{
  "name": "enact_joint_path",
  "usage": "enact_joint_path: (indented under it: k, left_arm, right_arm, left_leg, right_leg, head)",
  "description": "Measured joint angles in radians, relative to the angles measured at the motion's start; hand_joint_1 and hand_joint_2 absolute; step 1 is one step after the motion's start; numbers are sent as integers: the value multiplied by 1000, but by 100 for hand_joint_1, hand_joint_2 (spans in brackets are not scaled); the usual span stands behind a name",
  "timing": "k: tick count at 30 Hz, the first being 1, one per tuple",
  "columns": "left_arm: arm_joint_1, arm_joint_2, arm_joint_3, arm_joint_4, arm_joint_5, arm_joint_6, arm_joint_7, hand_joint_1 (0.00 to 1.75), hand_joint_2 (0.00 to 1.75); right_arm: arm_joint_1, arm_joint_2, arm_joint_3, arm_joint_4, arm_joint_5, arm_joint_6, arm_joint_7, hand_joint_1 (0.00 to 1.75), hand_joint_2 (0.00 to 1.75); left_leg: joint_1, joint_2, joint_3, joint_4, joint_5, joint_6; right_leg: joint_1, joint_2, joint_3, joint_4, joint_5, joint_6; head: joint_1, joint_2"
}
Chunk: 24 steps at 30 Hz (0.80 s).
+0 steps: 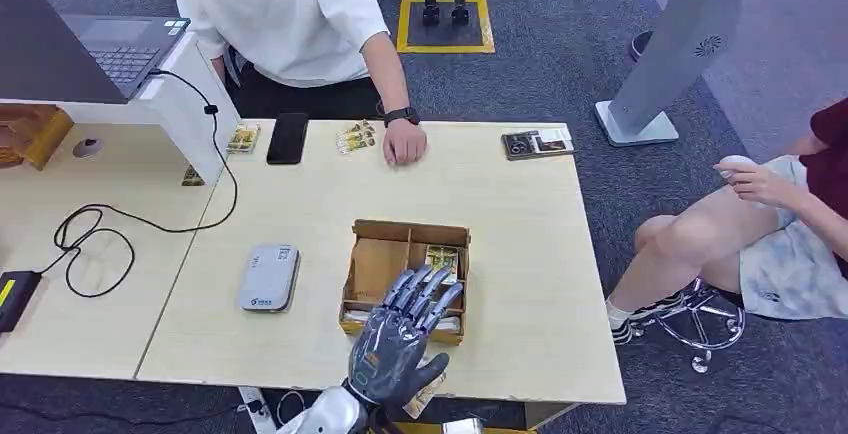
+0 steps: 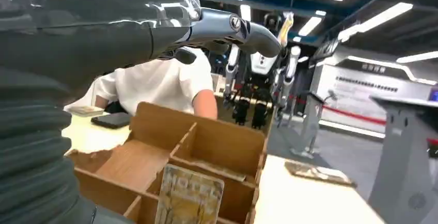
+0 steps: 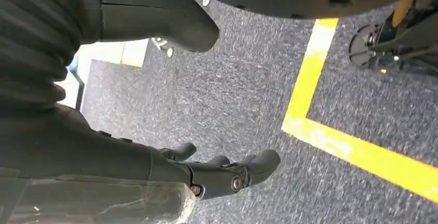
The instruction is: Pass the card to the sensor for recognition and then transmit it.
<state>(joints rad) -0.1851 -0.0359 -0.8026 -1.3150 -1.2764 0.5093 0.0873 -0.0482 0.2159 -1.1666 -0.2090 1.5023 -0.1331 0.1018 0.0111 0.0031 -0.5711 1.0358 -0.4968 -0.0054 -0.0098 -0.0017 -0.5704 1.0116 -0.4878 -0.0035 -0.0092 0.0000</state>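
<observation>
Reading the one legible word first: you can make out "HOTEL" on the yellowish card (image 2: 189,199), which is in front of the cardboard box (image 1: 372,269). Your left hand (image 1: 400,339) hovers over the box's near edge, fingers spread apart and holding nothing. Your right hand (image 3: 206,170) hangs over grey carpet crossed by a yellow line (image 3: 330,131), fingers loosely apart, nothing in them. You have the grey sensor (image 1: 270,277) lying flat on the pale wooden table (image 1: 520,254), left of the box. A person in a white shirt (image 1: 290,14) sits across, one hand resting on the table; a black phone (image 1: 288,138) lies nearby.
</observation>
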Motion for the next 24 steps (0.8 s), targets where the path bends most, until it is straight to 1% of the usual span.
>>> enact_joint_path:
  k: [4, 6, 17, 24]
  left_arm:
    - [-18, -18, -1, 44, -19, -34, 50, 0, 175]
    - [-22, -24, -1, 58, -26, -39, 66, 0, 175]
    - [-32, -40, -1, 101, -30, -41, 75, 0, 175]
    - [-32, -42, -1, 113, -86, -62, 151, 0, 175]
  right_arm:
    - [-5, 1, 5, 6, 0, -4, 4, 0, 175]
    - [-5, 1, 7, 8, 0, -5, 4, 0, 175]
    - [-5, 3, 14, 13, 0, -5, 4, 0, 175]
    - [-5, 8, 14, 13, -5, -19, 9, 0, 175]
  left_leg:
    - [0, 0, 0, 0, 0, 0]
    - [0, 0, 0, 0, 0, 0]
    - [0, 0, 0, 0, 0, 0]
    - [0, 0, 0, 0, 0, 0]
  right_leg:
    - [0, 0, 0, 0, 0, 0]
    - [0, 0, 0, 0, 0, 0]
    - [0, 0, 0, 0, 0, 0]
    - [0, 0, 0, 0, 0, 0]
  head:
    - [0, 0]
    - [0, 0]
    - [0, 0]
    - [0, 0]
